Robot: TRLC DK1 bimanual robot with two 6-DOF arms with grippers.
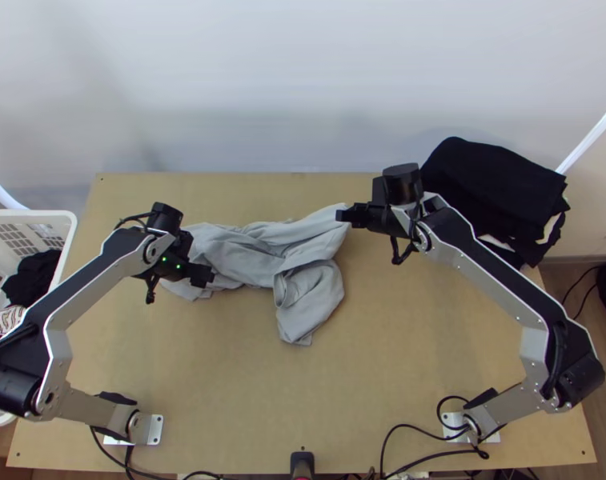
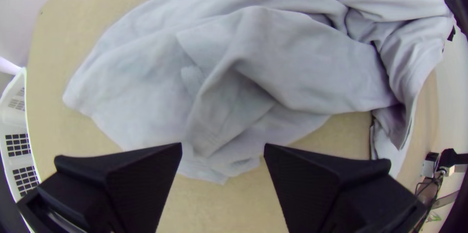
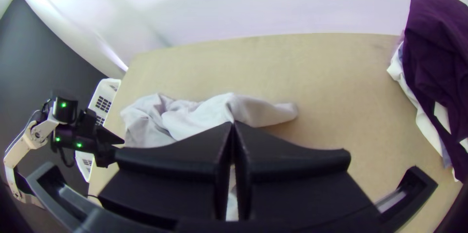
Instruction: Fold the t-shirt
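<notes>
One grey t-shirt (image 1: 307, 292) lies bunched on the worktop (image 1: 222, 384), well inside the near edge. Two claws: left claw (image 1: 202, 276) gaping wide, empty; right claw (image 1: 345, 215) pinched tight on its right end.

Matt, creased cloth t-shirt (image 1: 312, 290), smooth wooden table (image 1: 238, 384), plastic basket (image 1: 38, 214), dull metal arm links (image 1: 88, 406).

The wooden table (image 1: 230, 384) carries a bunched grey t-shirt (image 1: 312, 292), dark clothes (image 1: 495, 184) and 2 arm bases (image 1: 154, 429).
</notes>
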